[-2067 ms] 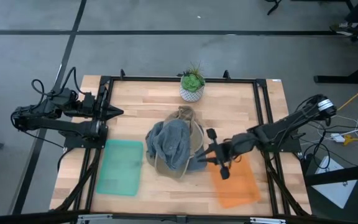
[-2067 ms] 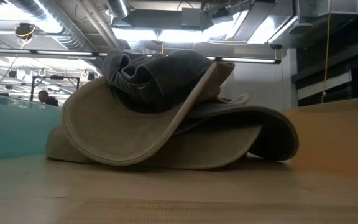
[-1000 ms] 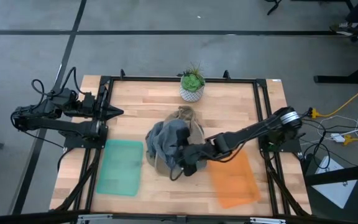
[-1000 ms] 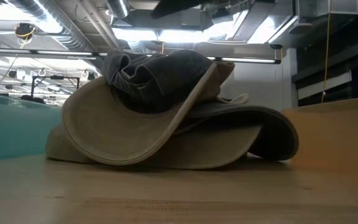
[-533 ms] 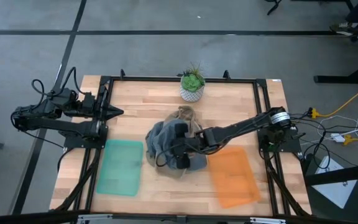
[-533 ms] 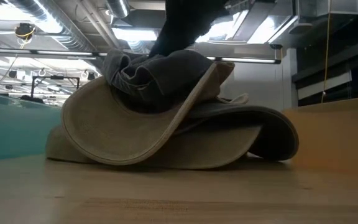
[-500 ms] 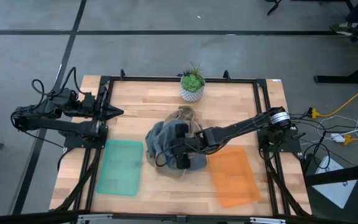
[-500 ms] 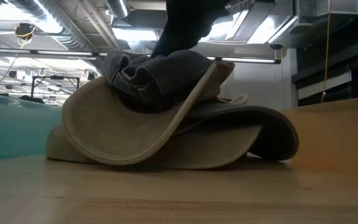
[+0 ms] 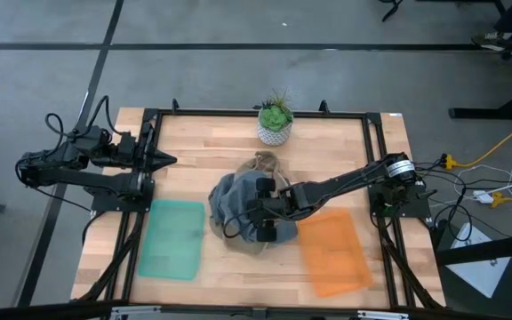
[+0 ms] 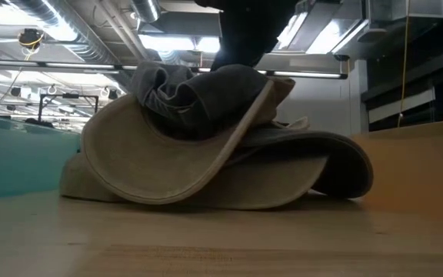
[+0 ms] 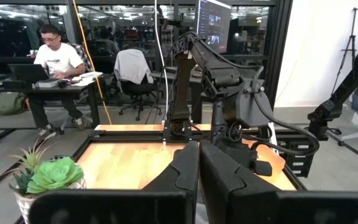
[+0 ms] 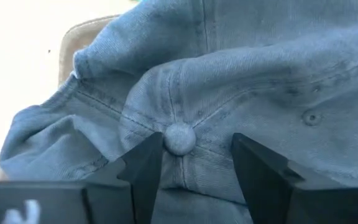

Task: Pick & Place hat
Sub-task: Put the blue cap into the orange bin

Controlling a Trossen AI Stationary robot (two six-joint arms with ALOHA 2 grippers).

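A blue denim cap (image 9: 236, 200) lies crumpled on top of a tan wide-brimmed hat (image 10: 160, 169) at the table's middle. The tan hat rests on the wood by its brim. My right gripper (image 12: 194, 146) reaches in from the right and stands over the cap, open. One finger is on each side of the cap's top button (image 12: 180, 138). In the low view its dark arm comes down onto the cap (image 10: 194, 88). My left gripper (image 9: 165, 161) waits shut and level at the table's left edge, far from the hats. My right gripper sets its two fingertips (image 12: 149, 152) on the denim cap's crown (image 12: 204, 124), one on each side of the top button. It comes from above, slanting down from the table's right. The cap stays lying on the tan hat, not lifted.
A potted plant (image 9: 276, 123) stands at the far edge behind the hats. A teal mat (image 9: 172, 238) lies near left and an orange mat (image 9: 334, 253) near right. Black frame rails (image 9: 256, 113) run round the table. A person (image 11: 55, 59) sits at a desk beyond it.
My right gripper has gone from the pile's near right side toward the table's left, come down onto the denim cap and rolled about its own line. Under it the pile has given a little: the tan brim has shifted slightly and the cap's top has sunk.
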